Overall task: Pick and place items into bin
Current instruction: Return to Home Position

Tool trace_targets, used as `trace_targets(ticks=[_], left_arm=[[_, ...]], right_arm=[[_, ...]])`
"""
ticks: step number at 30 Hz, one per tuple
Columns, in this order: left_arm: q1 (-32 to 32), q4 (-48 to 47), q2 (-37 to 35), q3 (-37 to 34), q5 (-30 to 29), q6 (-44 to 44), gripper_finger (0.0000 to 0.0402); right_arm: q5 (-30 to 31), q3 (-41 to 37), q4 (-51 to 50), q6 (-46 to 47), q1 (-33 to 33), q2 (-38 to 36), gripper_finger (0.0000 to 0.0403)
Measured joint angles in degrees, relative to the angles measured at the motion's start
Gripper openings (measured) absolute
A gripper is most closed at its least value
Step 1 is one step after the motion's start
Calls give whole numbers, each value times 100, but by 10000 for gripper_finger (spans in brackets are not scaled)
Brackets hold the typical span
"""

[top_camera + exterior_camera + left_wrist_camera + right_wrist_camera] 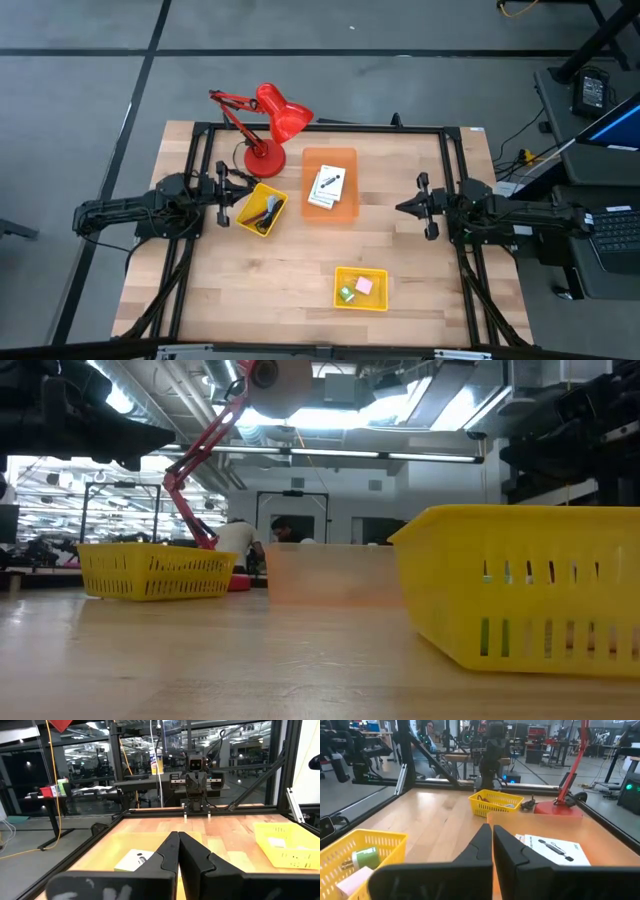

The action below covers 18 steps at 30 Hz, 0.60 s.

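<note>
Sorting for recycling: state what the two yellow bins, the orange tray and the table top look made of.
Near yellow bin and far yellow bin: likely moulded plastic, slightly glossy, thin slotted walls. Orange tray: probably translucent plastic, hazy see-through walls. Table top: wood, pale planks with visible grain, matte.

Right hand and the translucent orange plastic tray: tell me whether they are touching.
Apart. The high view shows bare wooden table between the shut right hand and the translucent orange plastic tray.
</note>
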Motion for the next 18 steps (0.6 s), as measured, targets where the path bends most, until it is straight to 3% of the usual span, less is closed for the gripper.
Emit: trace_targets(ticks=[18], left_arm=[[0,2,0,0,0,2,4]], right_arm=[[7,2,-20,755,37,0,0]])
